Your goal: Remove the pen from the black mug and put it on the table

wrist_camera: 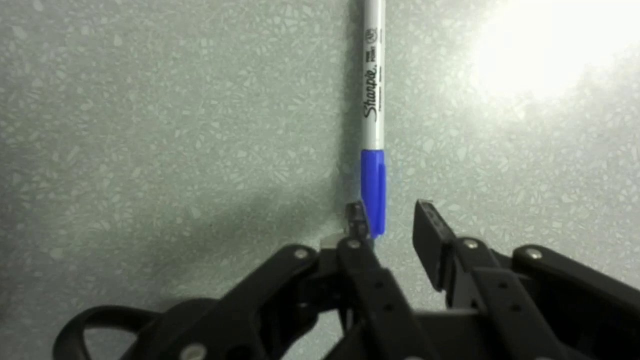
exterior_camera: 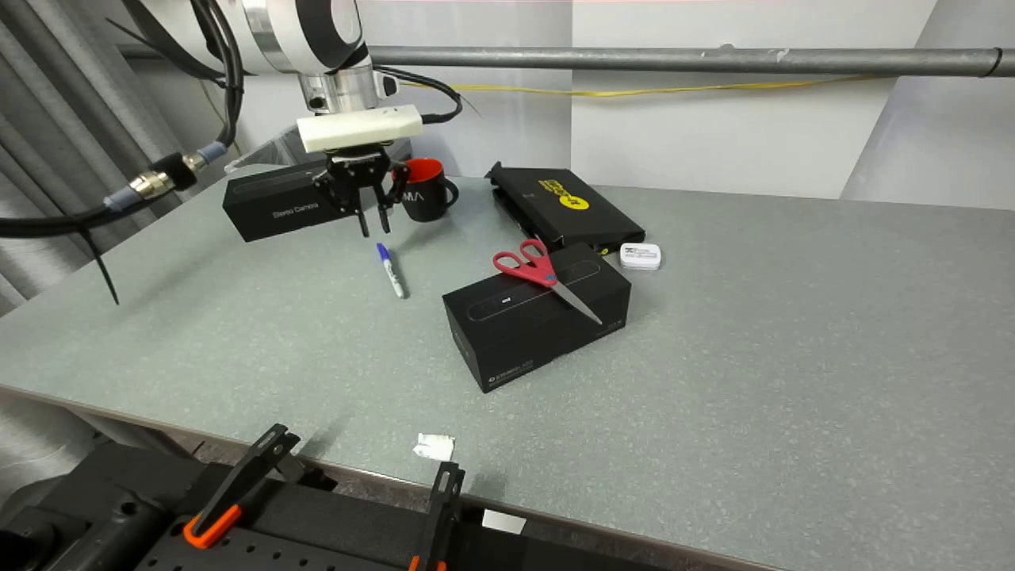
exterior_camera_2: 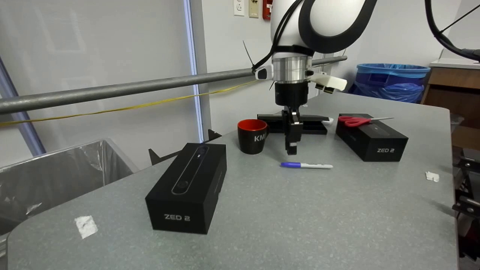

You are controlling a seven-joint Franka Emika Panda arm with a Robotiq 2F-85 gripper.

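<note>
The pen, white with a blue cap, lies flat on the table [exterior_camera: 761,381]. It shows in both exterior views [exterior_camera: 391,271] [exterior_camera_2: 307,165] and in the wrist view [wrist_camera: 373,110]. The black mug [exterior_camera: 426,200] stands upright behind it, red inside; I see no pen in it. It also shows in the other view [exterior_camera_2: 250,141]. A black loop like its handle [wrist_camera: 112,316] is at the wrist view's lower left. My gripper [exterior_camera: 376,230] is open and empty above the cap end. In the wrist view, the gripper [wrist_camera: 390,205] has its left fingertip overlapping the cap's edge.
A black box [exterior_camera: 539,317] bears red-handled scissors [exterior_camera: 533,266]. Another black box [exterior_camera_2: 187,187] stands near the mug. A flat black box [exterior_camera: 567,206] and a small white case [exterior_camera: 640,256] lie behind. White scraps [exterior_camera: 434,446] [exterior_camera_2: 86,226] lie near the table's edges.
</note>
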